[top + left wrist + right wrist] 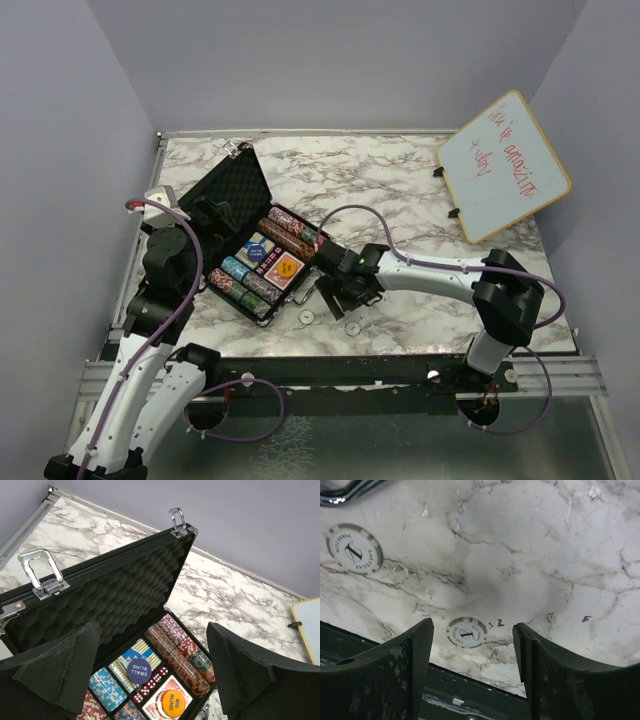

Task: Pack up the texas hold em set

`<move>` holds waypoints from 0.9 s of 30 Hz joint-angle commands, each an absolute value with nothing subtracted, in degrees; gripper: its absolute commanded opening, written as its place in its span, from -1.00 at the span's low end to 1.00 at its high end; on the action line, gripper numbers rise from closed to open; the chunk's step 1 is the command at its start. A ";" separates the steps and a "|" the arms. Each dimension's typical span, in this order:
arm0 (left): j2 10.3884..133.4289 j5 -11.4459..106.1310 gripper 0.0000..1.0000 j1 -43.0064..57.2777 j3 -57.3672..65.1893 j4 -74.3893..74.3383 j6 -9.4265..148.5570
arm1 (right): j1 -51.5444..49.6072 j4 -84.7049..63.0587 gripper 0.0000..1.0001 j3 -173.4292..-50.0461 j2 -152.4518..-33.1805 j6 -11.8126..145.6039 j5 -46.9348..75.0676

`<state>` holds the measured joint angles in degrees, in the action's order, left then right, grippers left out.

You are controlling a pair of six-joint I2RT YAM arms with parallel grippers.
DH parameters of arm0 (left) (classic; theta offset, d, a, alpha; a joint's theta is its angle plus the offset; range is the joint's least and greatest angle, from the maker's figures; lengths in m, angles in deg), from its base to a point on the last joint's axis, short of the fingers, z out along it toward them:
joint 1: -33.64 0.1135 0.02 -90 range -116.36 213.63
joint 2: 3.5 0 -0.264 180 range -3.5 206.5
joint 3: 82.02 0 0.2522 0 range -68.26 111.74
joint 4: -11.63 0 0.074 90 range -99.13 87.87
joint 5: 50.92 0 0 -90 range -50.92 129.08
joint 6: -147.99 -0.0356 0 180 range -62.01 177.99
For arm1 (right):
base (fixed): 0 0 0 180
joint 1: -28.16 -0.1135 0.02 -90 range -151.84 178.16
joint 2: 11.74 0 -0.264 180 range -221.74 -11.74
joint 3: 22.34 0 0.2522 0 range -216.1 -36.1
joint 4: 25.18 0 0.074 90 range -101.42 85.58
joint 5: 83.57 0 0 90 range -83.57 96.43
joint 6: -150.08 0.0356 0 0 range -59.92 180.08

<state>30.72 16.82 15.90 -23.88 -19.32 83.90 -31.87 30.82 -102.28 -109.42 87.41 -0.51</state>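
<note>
Nearest the arm bases, two loose chips lie flat on the marble table [400,190], outside the case. The right gripper [333,289] hangs low over them with its fingers [395,665] spread and nothing between them. One chip [466,632] sits just ahead of the gap and the other chip [354,555] is farther off to the side. Both are thin and flush to the stone, so a pinch may well skate off and nudge a chip toward the front edge close by. Just beyond, the case [125,595] lies open at the table's left-centre, its egg-crate foam lid tilted back. The tray holds striped chip stacks [172,650], red dice [150,682], a purple small-blind button [139,670] on a blue deck, and an orange big-blind button [173,703] on a red deck. The left gripper [215,213] hovers wide open and empty beside the lid, and a bump there could drop the lid before the strays are in. Farthest off, a whiteboard [505,165] stands at the right rear.
</note>
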 commanded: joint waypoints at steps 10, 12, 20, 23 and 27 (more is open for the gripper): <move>31.61 17.97 0.89 16.13 -24.58 -18.39 83.91 | -34.42 30.15 0.39 -96.92 -110.25 91.11 4.38; 31.69 18.07 0.90 16.13 -24.58 -18.39 83.94 | -34.42 29.08 0.39 -96.21 -110.53 91.19 4.78; 31.84 18.08 0.89 16.13 -24.66 -18.30 83.92 | -34.42 27.09 0.31 -95.11 -112.71 92.07 3.68; 31.89 18.08 0.90 16.14 -24.66 -18.28 83.91 | -34.42 26.70 0.25 -94.96 -113.52 92.50 1.81; 31.92 18.03 0.90 16.14 -24.60 -18.30 83.91 | -34.42 25.61 0.16 -94.38 -114.69 92.79 0.91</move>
